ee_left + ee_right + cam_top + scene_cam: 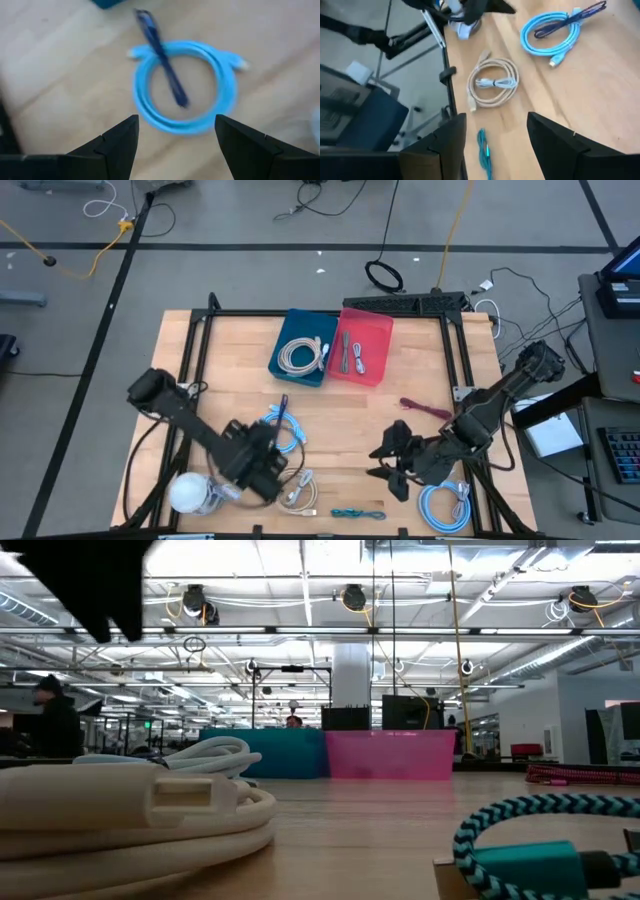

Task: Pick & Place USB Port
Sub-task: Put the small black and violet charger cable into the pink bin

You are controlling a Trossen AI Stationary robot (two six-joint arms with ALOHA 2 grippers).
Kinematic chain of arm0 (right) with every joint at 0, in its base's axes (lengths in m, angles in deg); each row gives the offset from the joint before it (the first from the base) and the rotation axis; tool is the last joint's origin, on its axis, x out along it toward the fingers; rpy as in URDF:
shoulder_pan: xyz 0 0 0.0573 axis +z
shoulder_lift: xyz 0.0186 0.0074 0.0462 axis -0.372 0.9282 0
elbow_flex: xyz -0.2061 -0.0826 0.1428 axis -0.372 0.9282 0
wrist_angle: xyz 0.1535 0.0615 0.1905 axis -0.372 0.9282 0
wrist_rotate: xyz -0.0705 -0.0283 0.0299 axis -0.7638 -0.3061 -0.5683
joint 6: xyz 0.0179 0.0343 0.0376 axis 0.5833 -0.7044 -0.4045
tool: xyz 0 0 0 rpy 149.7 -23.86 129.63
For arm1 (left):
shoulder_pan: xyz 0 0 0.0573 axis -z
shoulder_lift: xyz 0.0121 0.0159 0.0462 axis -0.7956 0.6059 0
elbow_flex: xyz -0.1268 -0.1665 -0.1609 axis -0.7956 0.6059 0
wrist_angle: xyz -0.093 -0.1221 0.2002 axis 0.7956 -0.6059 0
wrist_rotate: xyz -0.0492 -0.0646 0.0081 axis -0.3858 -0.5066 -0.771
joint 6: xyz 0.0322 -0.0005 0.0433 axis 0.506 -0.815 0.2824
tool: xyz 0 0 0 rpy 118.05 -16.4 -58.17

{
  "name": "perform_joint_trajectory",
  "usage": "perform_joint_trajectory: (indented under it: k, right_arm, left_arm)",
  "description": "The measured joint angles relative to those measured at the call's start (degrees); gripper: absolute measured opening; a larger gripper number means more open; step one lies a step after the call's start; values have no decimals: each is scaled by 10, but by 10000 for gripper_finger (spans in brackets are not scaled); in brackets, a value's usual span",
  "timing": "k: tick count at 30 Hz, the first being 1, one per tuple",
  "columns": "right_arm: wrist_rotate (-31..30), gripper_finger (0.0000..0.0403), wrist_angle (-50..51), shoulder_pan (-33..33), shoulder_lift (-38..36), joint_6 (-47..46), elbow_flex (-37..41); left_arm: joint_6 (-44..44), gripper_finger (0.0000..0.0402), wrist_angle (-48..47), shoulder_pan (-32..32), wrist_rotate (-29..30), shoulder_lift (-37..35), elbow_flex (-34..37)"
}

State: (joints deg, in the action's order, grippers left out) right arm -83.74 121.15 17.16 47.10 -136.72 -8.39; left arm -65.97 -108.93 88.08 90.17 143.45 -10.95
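Observation:
Several coiled USB cables lie flat on the wooden table. A light-blue coil [283,430] [185,85] has a dark-blue cable [162,55] lying across it. My left gripper [272,446] [175,120] hovers over this coil, open, touching nothing. A beige coil [298,492] [492,82] and a teal braided cable [358,513] [484,147] lie near the table's near edge. My right gripper [385,463] [495,117] is open above the table, right of them, pointing toward the left. A second light-blue coil [445,505] lies by the right arm.
A blue bin [300,345] holding a beige coil and a pink bin [362,345] holding cables stand at the table's far middle. A maroon cable [425,408] lies right of centre. A white object [190,492] sits at the near left corner. Bare wood lies between the grippers.

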Motion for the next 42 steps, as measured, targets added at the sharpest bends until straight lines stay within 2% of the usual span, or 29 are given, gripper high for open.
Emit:
perform_joint_trajectory:
  k: [5,12,23,36,42]
  right_arm:
    - [-25,205,-29,0,0,2,0]
    - [-40,205,-47,1,0,5,0]
    - [-43,204,-72,9,0,15,0]
    - [-41,203,-76,9,0,22,0]
    - [-41,203,-97,9,0,30,0]
  left_arm:
    - [77,266,30,-85,-24,0,1]
    - [151,266,108,-181,-91,0,66]
    - [194,263,207,-221,-139,0,135]
    - [194,135,227,-223,-131,0,141]
    - [193,114,275,-232,-156,-1,181]
